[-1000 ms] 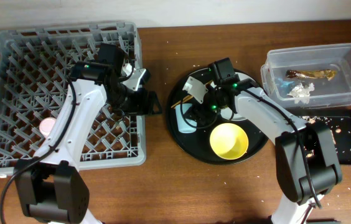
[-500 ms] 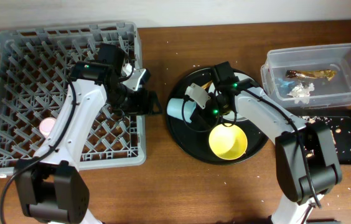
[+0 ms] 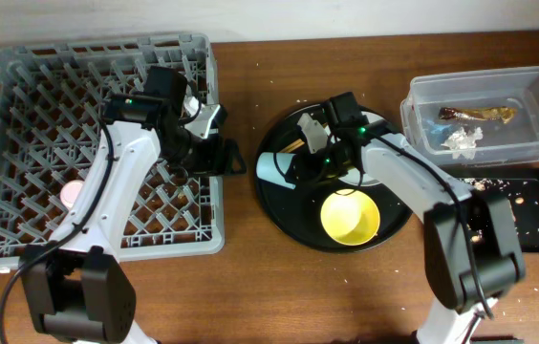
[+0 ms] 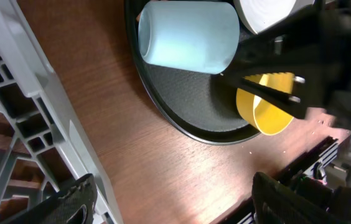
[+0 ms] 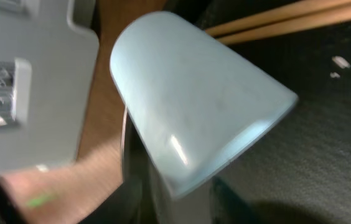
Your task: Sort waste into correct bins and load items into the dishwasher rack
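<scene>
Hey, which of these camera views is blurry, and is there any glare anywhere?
Right wrist view: softest; the light-blue cup fills the frame, too close to focus, with a small glare streak on its side. Left wrist view: the same cup is sharp. Overhead view: crisp, evenly lit, only soft shadows.

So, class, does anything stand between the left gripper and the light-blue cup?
Nothing visible does. The left gripper, open beside the dishwasher rack, faces the light-blue cup, which lies on its side on the round black tray. Only bare table and the tray's rim lie between.
</scene>
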Tool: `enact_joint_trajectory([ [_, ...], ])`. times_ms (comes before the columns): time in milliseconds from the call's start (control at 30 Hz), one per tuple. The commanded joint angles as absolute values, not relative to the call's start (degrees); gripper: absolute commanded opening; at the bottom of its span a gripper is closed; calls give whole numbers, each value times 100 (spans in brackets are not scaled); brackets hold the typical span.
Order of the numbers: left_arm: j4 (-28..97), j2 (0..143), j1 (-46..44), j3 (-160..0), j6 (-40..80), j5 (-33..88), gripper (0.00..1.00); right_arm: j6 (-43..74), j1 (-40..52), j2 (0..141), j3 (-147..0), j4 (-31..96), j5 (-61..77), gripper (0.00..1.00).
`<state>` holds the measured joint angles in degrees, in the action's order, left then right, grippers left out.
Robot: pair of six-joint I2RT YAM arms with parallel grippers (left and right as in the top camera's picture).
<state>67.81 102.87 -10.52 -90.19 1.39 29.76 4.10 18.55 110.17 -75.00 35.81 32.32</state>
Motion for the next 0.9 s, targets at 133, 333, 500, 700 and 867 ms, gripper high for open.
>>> enact_joint_trajectory([
  [133,6818,10339,-1026,-9080,172,3037,79,624,1638,10864,-7607,3699,3638,4],
  [333,6794,10339,-1026,-9080,172,3035,79,626,1546,10075,-7846,4683,2196,13],
  [500,6768,10339,-847,-9085,178,3052,79,322,2178,10099,-7817,4628,248,40],
  [700,6849,10337,294,-9113,-132,4375,79,325,3192,10289,-7679,4418,-1957,50],
  [867,6912,10337,456,-9113,-384,4368,80,40,3343,10661,-7590,4377,-2685,44],
])
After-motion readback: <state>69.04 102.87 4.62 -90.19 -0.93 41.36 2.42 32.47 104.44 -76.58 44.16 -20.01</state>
